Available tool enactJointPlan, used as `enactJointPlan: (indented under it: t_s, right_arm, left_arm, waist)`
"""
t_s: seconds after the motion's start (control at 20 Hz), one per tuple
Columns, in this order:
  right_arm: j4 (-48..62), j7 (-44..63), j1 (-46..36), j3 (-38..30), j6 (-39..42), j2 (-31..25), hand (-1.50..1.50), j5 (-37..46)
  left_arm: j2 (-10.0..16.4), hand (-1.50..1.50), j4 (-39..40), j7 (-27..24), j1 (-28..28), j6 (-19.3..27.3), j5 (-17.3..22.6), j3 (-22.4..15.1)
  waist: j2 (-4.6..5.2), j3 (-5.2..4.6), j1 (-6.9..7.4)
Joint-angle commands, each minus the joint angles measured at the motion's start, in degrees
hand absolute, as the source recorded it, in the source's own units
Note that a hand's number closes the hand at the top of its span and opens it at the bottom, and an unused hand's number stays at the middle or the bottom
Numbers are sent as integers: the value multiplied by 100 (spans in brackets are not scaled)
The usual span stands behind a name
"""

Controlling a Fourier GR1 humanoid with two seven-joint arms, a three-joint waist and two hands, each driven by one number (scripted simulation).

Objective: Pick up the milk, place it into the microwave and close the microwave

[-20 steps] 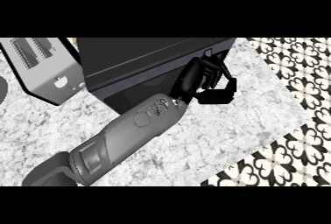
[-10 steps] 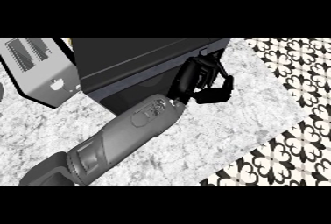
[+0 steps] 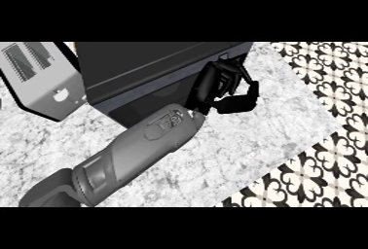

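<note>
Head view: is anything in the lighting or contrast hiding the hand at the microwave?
Head view: flat, even light, no harsh glare; the black hand blends into the black microwave, so its outline is hard to read; the grey forearm stands out on the pale counter.

Light even, diffuse, from above. Grey forearm (image 3: 144,146) carries soft sheen. Microwave (image 3: 144,73) face dark; faint shadow along its base on counter (image 3: 244,141).
</note>
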Motion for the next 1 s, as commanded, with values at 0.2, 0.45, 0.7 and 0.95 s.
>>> enactJointPlan:
  t_s: [0.2,0.45,0.7,0.95]
  right_arm:
    - [93,102,-124,-43,37,-130,-150,-258]
    - [176,188,-205,-58,65,-235,-150,-411]
    - [269,234,-122,-252,11,-310,-150,-593]
    - [264,251,-163,-511,-101,-449,-150,-684]
  left_arm:
    - [-299,150,290,12,-422,10,99,-19]
    - [-299,150,306,-17,-438,35,158,-42]
    - [-316,150,804,40,-62,921,543,602]
    - [-317,150,995,-10,-67,760,652,390]
  waist:
    - [62,24,-129]
    - [91,21,-98]
    - [31,7,290]
    - [30,-3,464]
